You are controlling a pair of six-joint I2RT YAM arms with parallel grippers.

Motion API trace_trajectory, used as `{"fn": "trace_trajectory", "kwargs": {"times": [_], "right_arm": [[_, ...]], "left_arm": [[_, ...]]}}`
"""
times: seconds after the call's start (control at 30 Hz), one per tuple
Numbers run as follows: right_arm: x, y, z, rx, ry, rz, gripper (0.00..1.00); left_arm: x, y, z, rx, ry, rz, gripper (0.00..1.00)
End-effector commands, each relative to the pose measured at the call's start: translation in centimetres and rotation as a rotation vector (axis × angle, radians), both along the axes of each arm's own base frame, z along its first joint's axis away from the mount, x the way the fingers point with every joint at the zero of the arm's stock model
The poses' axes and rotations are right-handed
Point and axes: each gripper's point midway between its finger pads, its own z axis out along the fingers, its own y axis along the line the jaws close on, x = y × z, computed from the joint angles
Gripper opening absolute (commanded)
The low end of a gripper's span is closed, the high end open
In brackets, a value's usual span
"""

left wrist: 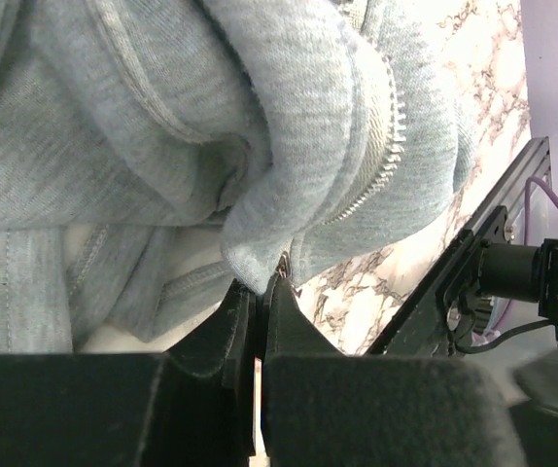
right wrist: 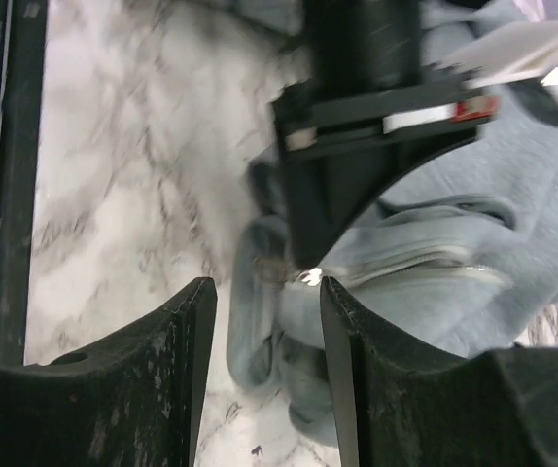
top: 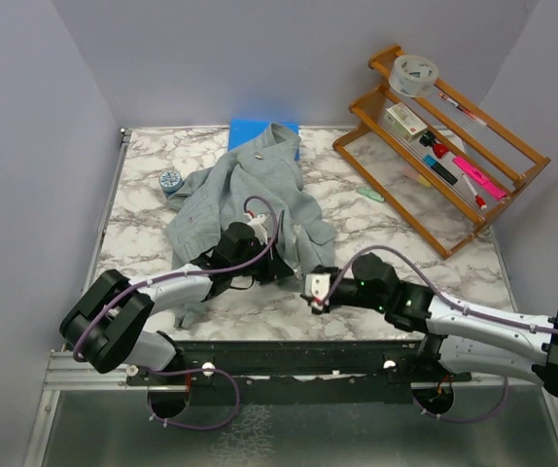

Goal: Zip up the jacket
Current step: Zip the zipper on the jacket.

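Note:
The light grey fleece jacket (top: 260, 180) lies crumpled on the marble table, with its bottom hem toward the arms. My left gripper (top: 279, 267) is shut on the hem's corner at the lower end of the zipper (left wrist: 381, 165). In the left wrist view the fabric is pinched between the closed fingers (left wrist: 289, 311). My right gripper (top: 304, 289) sits just right of it, open. In the right wrist view its fingertips (right wrist: 196, 311) frame the hanging hem (right wrist: 269, 321), where a small shiny zipper part (right wrist: 308, 277) shows under the left gripper (right wrist: 357, 146).
A blue pad (top: 245, 130) lies under the jacket's hood end. A small round tin (top: 171, 181) sits left of the jacket. A wooden rack (top: 473, 209) with pens and a tape roll (top: 415, 73) stands back right. A metal rail (top: 260, 355) runs along the near edge.

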Motion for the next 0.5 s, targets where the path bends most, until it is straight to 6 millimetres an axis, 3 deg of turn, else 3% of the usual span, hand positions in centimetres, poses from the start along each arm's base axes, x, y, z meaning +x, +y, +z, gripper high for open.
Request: {"fn": "trace_trajectory", "kwargs": {"times": [0.0, 0.2, 0.47], "right_arm": [[-1.0, 0.5, 0.1, 0.035, -0.283, 0.122, 0.54], [-1.0, 1.3, -2.5, 0.032, -0.333, 0.049, 0.64], [2.1, 1.9, -3.1, 0.015, -0.442, -0.213, 0.65]], "left_arm": [[-1.5, 0.2, 0.2, 0.001, 0.023, -0.049, 0.0], [-1.9, -0.1, 0.5, -0.016, 0.033, -0.063, 0.0], [-1.8, -0.5, 0.7, -0.033, 0.047, -0.062, 0.0]]}}
